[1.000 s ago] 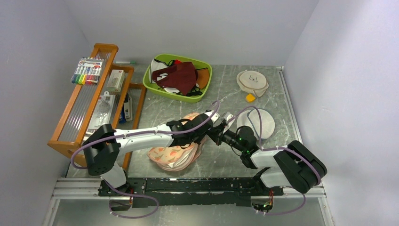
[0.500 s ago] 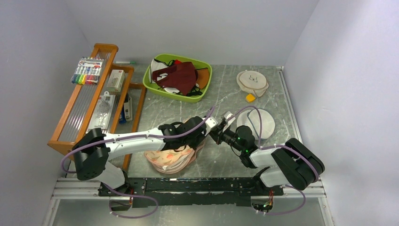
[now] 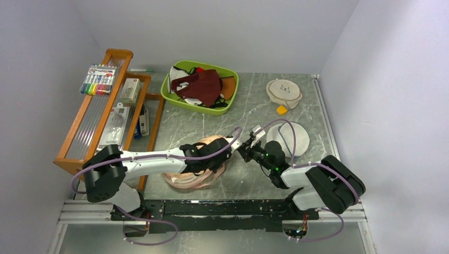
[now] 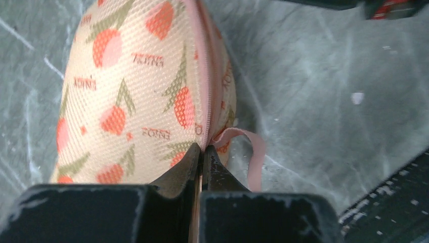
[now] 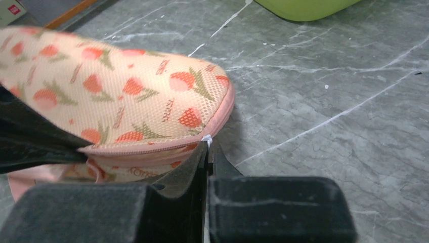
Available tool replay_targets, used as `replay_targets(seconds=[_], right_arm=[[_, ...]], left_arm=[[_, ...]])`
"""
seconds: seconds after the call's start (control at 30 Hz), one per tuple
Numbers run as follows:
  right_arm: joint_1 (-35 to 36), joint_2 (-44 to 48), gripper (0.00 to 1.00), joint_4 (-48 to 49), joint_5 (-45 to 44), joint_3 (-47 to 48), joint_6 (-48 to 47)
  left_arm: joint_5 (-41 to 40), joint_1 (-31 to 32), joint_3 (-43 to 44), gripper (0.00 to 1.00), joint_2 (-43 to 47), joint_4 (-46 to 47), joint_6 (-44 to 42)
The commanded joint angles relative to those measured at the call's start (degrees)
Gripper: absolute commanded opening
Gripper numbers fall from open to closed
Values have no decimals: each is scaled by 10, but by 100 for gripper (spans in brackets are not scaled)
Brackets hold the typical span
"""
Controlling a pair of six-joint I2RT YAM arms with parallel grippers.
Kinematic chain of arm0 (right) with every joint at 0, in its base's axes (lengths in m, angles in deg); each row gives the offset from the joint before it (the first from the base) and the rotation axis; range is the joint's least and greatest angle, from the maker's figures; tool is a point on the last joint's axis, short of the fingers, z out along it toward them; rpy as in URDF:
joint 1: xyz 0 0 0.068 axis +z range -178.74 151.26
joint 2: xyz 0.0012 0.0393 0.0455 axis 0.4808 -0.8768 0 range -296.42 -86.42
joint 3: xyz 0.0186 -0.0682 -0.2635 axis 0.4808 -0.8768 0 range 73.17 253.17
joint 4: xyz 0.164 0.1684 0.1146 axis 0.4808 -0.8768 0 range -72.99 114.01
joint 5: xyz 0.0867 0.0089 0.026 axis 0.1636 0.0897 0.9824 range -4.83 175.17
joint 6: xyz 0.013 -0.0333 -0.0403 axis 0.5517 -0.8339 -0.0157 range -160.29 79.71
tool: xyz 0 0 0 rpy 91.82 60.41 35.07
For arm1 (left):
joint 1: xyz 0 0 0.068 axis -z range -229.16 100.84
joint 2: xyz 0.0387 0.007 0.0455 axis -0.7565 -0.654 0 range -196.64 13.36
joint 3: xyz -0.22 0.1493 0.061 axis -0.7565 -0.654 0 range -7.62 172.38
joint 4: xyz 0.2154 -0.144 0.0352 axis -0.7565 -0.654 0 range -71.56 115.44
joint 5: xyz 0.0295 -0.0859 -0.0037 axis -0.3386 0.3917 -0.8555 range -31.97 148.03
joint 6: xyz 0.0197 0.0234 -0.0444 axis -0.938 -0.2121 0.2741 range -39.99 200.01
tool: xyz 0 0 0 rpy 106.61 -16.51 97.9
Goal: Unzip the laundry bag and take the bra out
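The laundry bag [image 3: 191, 179] lies at the table's near middle, peach with a red and green leaf print, its zip shut along the stretch that shows. My left gripper [image 3: 219, 156] is shut on the bag's pink zip edging [image 4: 203, 126], next to a pink loop [image 4: 256, 154]. My right gripper [image 3: 245, 152] is shut on a small white tab [image 5: 206, 137] at the bag's [image 5: 116, 96] rounded end. The two grippers are close together at the bag's right end. The bra is hidden.
A green tray [image 3: 174, 95] holding a maroon garment [image 3: 204, 85] stands at the back. A round white mesh bag [image 3: 296, 138] lies right of the grippers, with a cream disc [image 3: 284, 92] and a small yellow piece [image 3: 282, 110] beyond. A wooden rack [image 3: 79, 135] lines the left side.
My left arm has drawn back toward the near edge, and the bag has shifted nearer and lies flatter. My right gripper has stayed almost in place.
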Motion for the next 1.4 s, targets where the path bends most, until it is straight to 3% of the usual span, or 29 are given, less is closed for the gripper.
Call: replay_targets(seconds=[0.0,0.03,0.2,0.3,0.47,0.57,0.77,1.0,1.37], right_arm=[[-5,0,0,-9,4,23,-26],[-4,-5,0,-7,11,26,-27],[-4,-22,0,-5,58,36,-31],[-4,-18,0,5,73,31,-29],[-4,-16,0,18,91,31,-30],[-4,-25,0,23,101,35,-26],[-4,-5,0,30,110,24,-22],[-3,-4,0,29,110,25,-28],[-4,-7,0,41,89,18,-22]], left_arm=[[-106,-5,-4,10,-29,-77,20],[-109,-6,2,12,-32,-83,20],[-106,-6,13,42,-18,-83,14],[-45,-6,22,48,8,-78,0],[54,-6,13,71,80,-23,-4],[54,-6,15,73,94,14,4],[-36,-7,72,63,16,-16,18],[-65,-10,125,59,-71,-40,13],[-60,-10,95,16,-64,-19,11]])
